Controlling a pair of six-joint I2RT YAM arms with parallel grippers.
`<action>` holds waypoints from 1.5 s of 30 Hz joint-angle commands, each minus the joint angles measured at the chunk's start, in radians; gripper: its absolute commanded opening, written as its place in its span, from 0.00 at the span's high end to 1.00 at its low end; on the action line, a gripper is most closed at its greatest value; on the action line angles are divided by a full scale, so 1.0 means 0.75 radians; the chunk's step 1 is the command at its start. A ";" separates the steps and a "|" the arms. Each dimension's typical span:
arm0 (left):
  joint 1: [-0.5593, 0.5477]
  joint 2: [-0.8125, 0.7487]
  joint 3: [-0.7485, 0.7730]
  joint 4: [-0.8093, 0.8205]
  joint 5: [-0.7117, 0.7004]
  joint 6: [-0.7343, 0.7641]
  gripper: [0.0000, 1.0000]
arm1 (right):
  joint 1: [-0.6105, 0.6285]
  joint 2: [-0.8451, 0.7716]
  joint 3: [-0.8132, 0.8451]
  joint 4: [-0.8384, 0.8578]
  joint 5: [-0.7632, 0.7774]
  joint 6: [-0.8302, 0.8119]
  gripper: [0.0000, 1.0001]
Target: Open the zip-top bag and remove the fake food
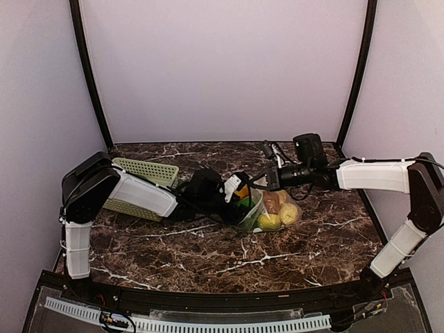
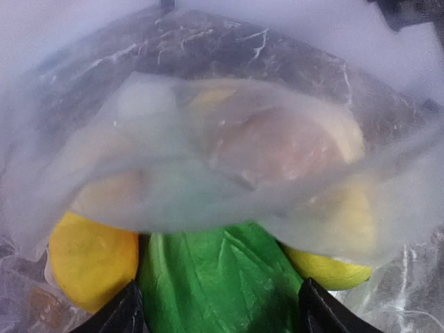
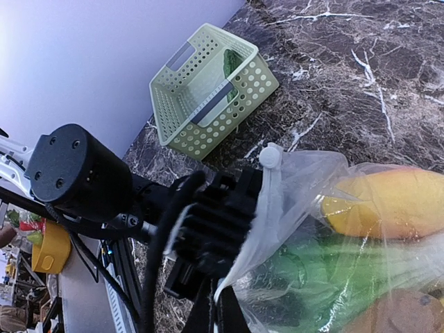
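The dark marbled desk carries everything. The left arm and the right arm reach in from their own sides and meet near its middle. A pale green slotted basket sits behind the left arm, towards the far left of the desk, well apart from the bag.

The zip-top bag lies near the desk's middle, between the 2 grippers, its mouth turned to the left. The left gripper is pushed into that mouth with its fingers spread wide. The right gripper is at the bag's far upper edge, its fingers pressed together on a fold of the clear film.

The fake food is all inside the bag except a green cucumber-like piece in the basket. A bright green leafy piece fills the gap between the left fingers; whether they press on it I cannot tell. 2 yellow lemon-like pieces flank it, and an orange-brown piece lies deeper in.
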 commanded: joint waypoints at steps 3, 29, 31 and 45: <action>-0.001 0.116 0.095 -0.164 0.008 -0.032 0.19 | -0.003 0.013 -0.039 0.074 -0.004 0.002 1.00; 0.001 -0.167 0.481 -1.155 0.011 -0.368 0.99 | -0.004 0.041 -0.168 0.121 0.068 -0.033 1.00; 0.002 -0.216 0.470 -1.154 0.043 -0.402 0.99 | -0.006 0.045 -0.170 0.121 0.072 -0.034 1.00; 0.087 -0.363 0.223 -0.750 0.412 -0.908 0.99 | -0.008 0.049 -0.151 0.131 0.082 -0.028 1.00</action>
